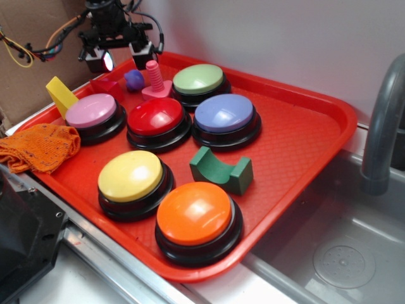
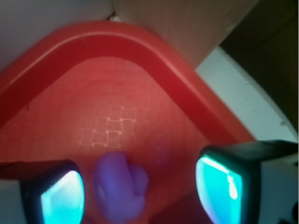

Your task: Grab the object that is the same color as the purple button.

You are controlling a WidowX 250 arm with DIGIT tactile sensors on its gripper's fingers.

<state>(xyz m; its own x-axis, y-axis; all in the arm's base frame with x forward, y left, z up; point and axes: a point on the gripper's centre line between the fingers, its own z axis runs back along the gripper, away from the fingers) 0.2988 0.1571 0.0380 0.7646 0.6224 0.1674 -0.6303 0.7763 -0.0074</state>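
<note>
While six dome buttons fill a red tray (image 1: 316,126), the WidowX gripper (image 1: 120,58) hangs above the tray's far corner, at about eleven o'clock in the exterior view. Its two fingers are spread apart with nothing between them. The purple button (image 1: 225,115), a glossy periwinkle dome on a black base, sits near the tray's centre. Matching it in colour is the object (image 1: 133,79), a small lumpy blue-violet toy piece lying on the tray floor in that far corner, just beside a pink threaded screw (image 1: 154,77) at its three o'clock and near a red wedge block (image 1: 104,85) at its nine o'clock.

The wrist view looks down between the fingers. Here the object (image 2: 120,189) lies at six o'clock, low in the frame, closer to the left-hand pad (image 2: 63,198) than to the right-hand pad (image 2: 219,184). It appears slightly longer up-and-down than across, though the picture is blurred. Bare tray (image 2: 112,121) fills the middle of the view.

By my judgement the piece sits off-centre in the open gap and not yet level with the pads, so the coming move needs a small shift toward it, then a descent before closing, with care not to catch the screw
</note>
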